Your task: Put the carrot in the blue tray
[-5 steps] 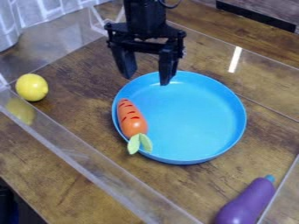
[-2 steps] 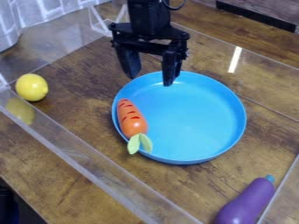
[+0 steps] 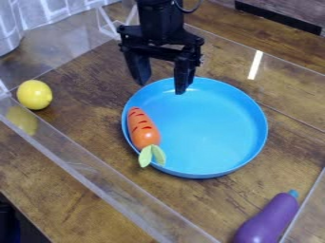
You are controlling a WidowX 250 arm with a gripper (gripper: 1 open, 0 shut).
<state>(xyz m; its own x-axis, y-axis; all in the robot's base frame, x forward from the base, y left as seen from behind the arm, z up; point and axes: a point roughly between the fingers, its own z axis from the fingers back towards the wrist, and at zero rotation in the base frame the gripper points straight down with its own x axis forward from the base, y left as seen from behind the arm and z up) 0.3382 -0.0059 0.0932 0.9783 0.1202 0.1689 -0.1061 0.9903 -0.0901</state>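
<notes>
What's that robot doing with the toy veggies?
The robot's gripper hangs open and empty over the far edge of the blue tray. The carrot lies inside the tray at its left side, with its leafy top hanging over the rim. A yellow lemon sits on the wooden table to the left, and a purple eggplant lies near the bottom right corner, both untouched.

This looks like a robot lab bench rather than a home. Beneath the gripper [image 3: 159,76] lies a dark wooden table [image 3: 89,142], fenced by clear acrylic walls [image 3: 70,166], with plastic toy food scattered near it.
</notes>
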